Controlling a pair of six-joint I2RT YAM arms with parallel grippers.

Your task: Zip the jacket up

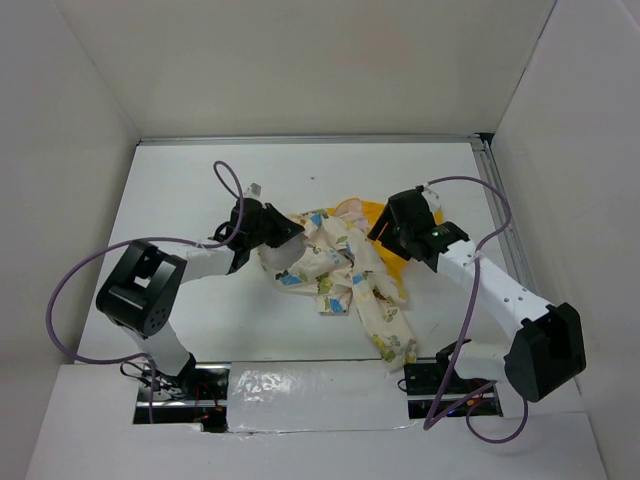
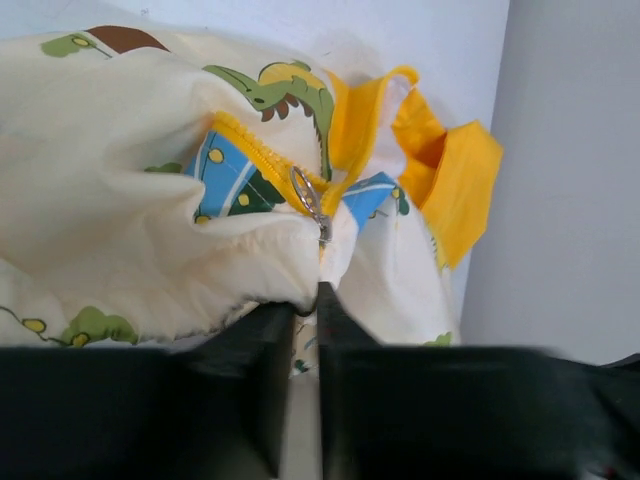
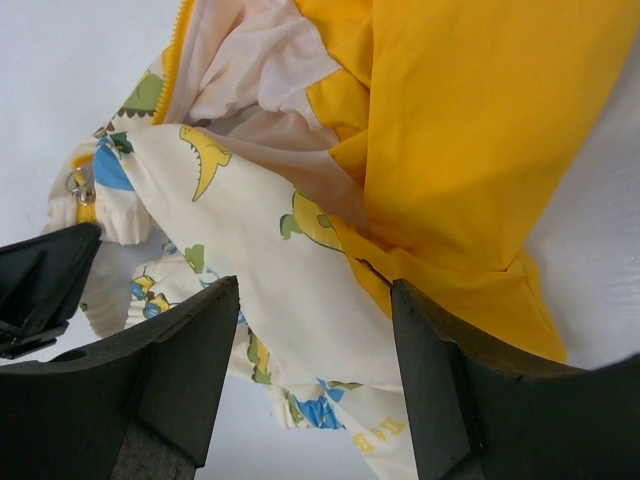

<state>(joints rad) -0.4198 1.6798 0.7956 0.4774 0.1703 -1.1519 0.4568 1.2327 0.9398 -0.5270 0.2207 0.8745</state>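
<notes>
The jacket (image 1: 345, 275) lies crumpled mid-table, cream with dinosaur prints, its yellow hood (image 1: 372, 212) at the far side. My left gripper (image 1: 275, 235) is at the jacket's left edge. In the left wrist view its jaws (image 2: 307, 300) stand almost together, pinching the cream hem just below the silver zipper slider (image 2: 308, 195) on the yellow zipper tape. My right gripper (image 1: 385, 235) hangs over the hood. In the right wrist view its fingers (image 3: 315, 288) are spread wide, with printed cloth (image 3: 260, 250) and yellow hood (image 3: 470, 130) beyond them and nothing clamped. The slider (image 3: 78, 185) shows at the far left.
White walls (image 1: 90, 110) close in the table on the left, back and right. A metal rail (image 1: 492, 190) runs along the right edge. Silver tape (image 1: 300, 385) covers the near edge between the arm bases. Purple cables (image 1: 70, 290) loop off both arms.
</notes>
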